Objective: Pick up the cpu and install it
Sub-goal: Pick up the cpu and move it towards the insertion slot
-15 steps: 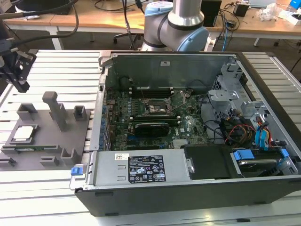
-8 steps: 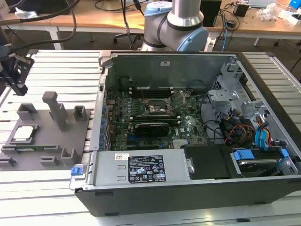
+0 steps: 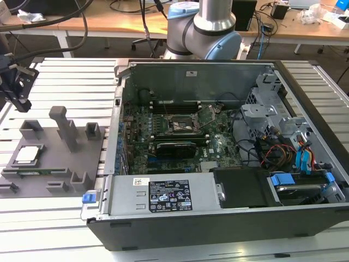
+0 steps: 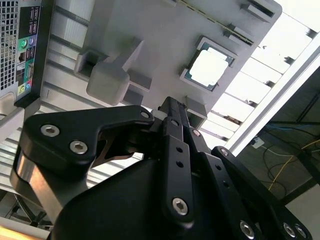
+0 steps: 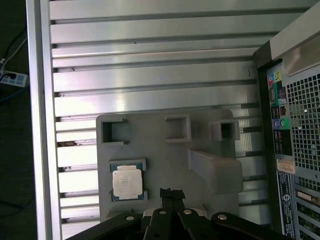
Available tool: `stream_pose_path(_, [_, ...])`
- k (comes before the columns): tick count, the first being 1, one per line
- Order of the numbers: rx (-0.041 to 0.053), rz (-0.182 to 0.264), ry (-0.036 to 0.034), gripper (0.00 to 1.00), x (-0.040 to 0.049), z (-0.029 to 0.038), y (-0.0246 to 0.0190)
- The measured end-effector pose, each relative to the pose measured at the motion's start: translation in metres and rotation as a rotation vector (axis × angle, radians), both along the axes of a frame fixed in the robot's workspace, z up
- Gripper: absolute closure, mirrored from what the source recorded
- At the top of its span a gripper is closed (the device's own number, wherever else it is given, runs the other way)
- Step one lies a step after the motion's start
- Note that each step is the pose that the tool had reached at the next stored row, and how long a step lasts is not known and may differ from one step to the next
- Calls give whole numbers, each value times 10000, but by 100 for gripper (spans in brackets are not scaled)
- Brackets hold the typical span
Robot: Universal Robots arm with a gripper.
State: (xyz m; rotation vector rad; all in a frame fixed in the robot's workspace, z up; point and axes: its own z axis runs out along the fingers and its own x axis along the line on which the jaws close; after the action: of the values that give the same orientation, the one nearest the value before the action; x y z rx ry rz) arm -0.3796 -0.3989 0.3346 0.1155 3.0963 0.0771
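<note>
One cpu [image 3: 28, 154] is sitting flat in its shallow recess on the grey fixture plate [image 3: 54, 166], silvery top facing up, near the plate's edge on the exterior view's left. Nothing is touching it. In both wrist views the cpu [image 4: 210, 67] [image 5: 127, 181] is showing the same way, seated square in the pocket, thin dark border showing around the bright lid.

The gripper [image 3: 22, 102] is hanging in the air above the slatted metal table [image 3: 71, 82], up and back from the fixture plate in the exterior view, well apart from the cpu. Its fingers are pressed together with nothing between them; in the first wrist view the gripper [image 5: 171, 192] is showing as one narrow black tip over the plate [image 5: 160, 147], beside the cpu but not over it. In the second wrist view the gripper [image 4: 172, 106] is pointing towards the plate [image 4: 165, 35], the cpu lying off to one side of it.

A tall grey post [image 3: 62, 126] is standing upright on the plate, between the cpu and the open computer case [image 3: 229, 218]. The case is lying on the table to the exterior view's right of the plate, lid off, motherboard facing up. The square metal-framed socket [image 3: 184, 124] is sitting near the board's middle, well apart from the cpu and the gripper.
</note>
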Motion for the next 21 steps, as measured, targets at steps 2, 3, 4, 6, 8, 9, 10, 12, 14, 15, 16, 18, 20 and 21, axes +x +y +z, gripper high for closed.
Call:
stream_pose_path(2, [0,1,0,89,0,0,0])
stream_pose_path(3, [0,1,0,89,-1,0,0])
stream_pose_path(4, [0,-1,1,89,-6,-1,0])
stream_pose_path(6, [0,0,0,89,-11,-2,0])
stream_pose_path(8, [0,-1,0,89,-18,-4,0])
stream_pose_path(9, [0,0,0,89,-22,-5,0])
stream_pose_path(10, [0,0,1,89,-28,-7,0])
stream_pose_path(12, [0,0,-1,89,-51,-23,0])
stream_pose_path(14, [0,0,1,89,-71,-37,0])
stream_pose_path(15, [0,0,1,89,-78,-42,0])
stream_pose_path(16, [0,0,0,89,-87,-48,0])
stream_pose_path(18, [1,0,-2,89,-100,-60,0])
stream_pose_path(20, [0,0,0,89,-115,-74,0])
stream_pose_path(21, [0,0,0,89,-122,-79,0])
